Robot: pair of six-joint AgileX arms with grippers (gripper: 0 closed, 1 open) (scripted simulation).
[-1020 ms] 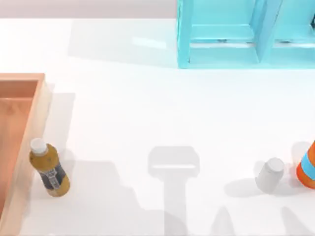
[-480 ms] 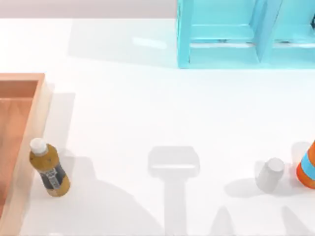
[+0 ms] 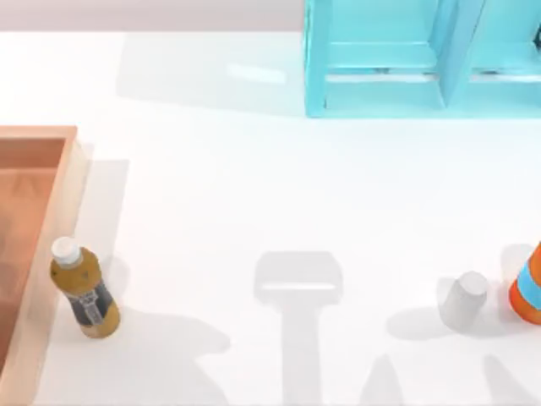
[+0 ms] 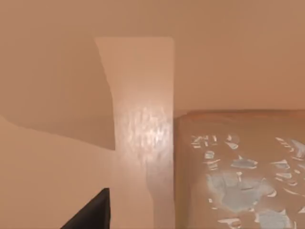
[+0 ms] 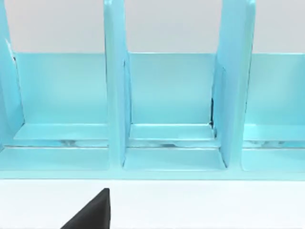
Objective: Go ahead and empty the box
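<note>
at the tabletop's left edge in the top view, the box (image 3: 30, 254), shallow, thick light wood walls, darker orange floor. close over its wall and floor in the left wrist view, so probably the left arm parked above it; cannot tell whether the left pincer is released or clenched. just beside the box's right wall, outside it, a yellow-brown bottle (image 3: 84, 293) with a white cap, upright on the tabletop. likely near the end of the emptying: no object visible on the stretch of floor in view. next move probably a check of the hidden remainder of the box, then a retreat.

white, glossy tabletop (image 3: 254, 186). toward the right, a small grey-white cylinder (image 3: 463, 300), then an orange and blue object (image 3: 528, 292) at the edge. at the far side, a cyan shelf unit (image 3: 406, 59), faced by the right wrist camera; right pincer state cannot be told.
</note>
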